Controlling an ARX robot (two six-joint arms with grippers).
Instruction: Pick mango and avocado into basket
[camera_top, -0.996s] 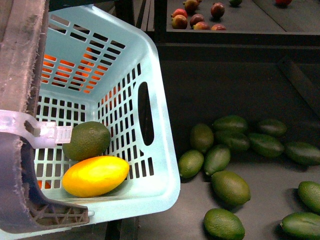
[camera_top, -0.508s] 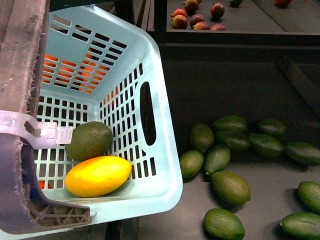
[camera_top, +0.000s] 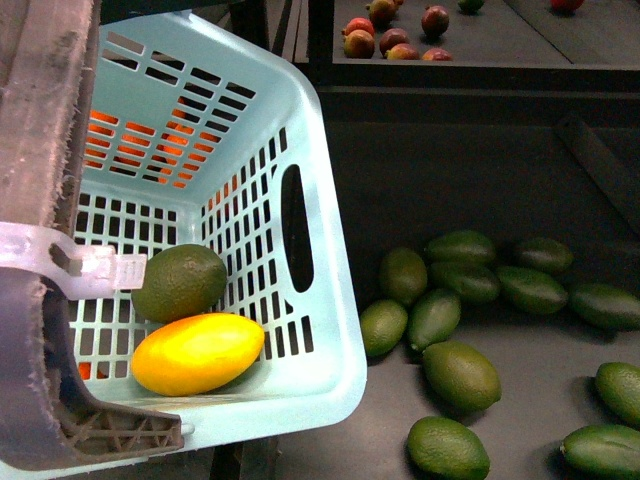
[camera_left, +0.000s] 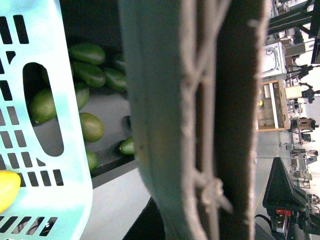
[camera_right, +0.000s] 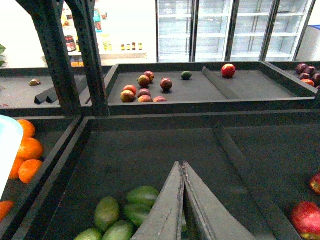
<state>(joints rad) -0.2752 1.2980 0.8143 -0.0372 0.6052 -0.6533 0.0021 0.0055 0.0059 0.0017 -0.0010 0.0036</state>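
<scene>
Front view has the mango (camera_top: 197, 353) lying on the basket (camera_top: 300, 110) floor, touching the avocado (camera_top: 180, 282) just behind it, with the grey handle (camera_top: 40, 140) and its zip tie (camera_top: 75, 265) right up close. Only the right wrist view shows the right claw (camera_right: 181, 167): clenched on nothing, with loose green fruit (camera_right: 107, 212) beyond it and oranges (camera_right: 27, 150) in the next bin. The left wrist view is mostly handle, as the left claw is holding the basket by it.

Before me, the dark grey shelf bin (camera_top: 545, 345) carries loose green avocados (camera_top: 460, 375) scattered at four o'clock; the tray (camera_top: 500, 45) behind, at one o'clock, holds a cluster of reddish mangoes (camera_top: 385, 40).
</scene>
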